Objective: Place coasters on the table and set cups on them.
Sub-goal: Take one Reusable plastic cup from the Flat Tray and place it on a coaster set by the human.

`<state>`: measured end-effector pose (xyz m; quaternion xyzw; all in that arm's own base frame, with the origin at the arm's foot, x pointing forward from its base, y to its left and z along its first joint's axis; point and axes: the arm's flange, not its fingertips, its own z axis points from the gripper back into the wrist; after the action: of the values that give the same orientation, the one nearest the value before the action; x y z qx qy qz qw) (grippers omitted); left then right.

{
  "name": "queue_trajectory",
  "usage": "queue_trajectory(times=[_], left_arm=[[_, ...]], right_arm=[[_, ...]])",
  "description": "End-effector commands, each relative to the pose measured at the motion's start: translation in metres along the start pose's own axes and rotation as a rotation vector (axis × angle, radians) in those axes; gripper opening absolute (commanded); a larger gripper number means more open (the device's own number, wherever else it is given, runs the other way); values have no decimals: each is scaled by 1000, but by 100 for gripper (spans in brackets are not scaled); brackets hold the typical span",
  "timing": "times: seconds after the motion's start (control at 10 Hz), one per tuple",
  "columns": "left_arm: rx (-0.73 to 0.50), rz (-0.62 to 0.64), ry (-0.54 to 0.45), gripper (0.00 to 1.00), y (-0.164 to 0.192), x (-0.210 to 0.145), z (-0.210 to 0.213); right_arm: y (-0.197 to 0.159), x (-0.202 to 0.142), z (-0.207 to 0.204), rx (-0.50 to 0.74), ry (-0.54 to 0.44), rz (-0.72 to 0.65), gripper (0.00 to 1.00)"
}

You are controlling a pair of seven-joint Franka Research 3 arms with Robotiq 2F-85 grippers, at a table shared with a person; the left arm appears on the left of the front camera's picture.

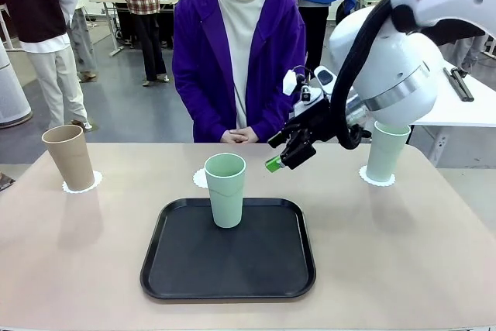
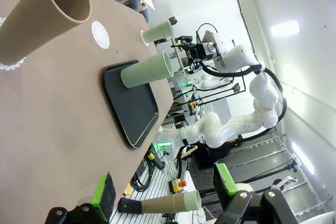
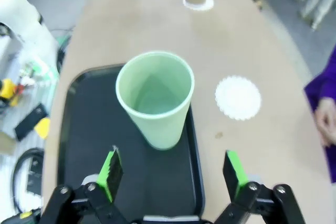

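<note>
Near the far edge of the tray [image 1: 263,257], the green cup [image 1: 225,191] is seen upright just beside the bare coaster [image 1: 200,178], and the right gripper [image 1: 285,159], held wide open and empty close by, is best lowered squarely around the cup's wall before being closed.

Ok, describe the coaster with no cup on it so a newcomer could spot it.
Find the black tray at the middle of the tan table. Just beyond its far edge, toward the person, lies a white lacy coaster. Unlike the left coaster and right coaster, each under a cup, it is bare.
</note>
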<state>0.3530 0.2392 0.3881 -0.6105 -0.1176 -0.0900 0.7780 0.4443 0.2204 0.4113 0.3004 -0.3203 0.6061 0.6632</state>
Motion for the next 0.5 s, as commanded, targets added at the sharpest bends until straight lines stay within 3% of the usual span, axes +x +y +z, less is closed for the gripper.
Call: queue_trajectory(times=[0.0, 0.4], left_arm=[[-3, -5, -6, 100, -2, -1, 1], [-3, -5, -6, 100, -2, -1, 1]], right_arm=[[-13, -46, -20, 27, -175, 46, 100], [-13, -86, -53, -31, -353, 65, 100]])
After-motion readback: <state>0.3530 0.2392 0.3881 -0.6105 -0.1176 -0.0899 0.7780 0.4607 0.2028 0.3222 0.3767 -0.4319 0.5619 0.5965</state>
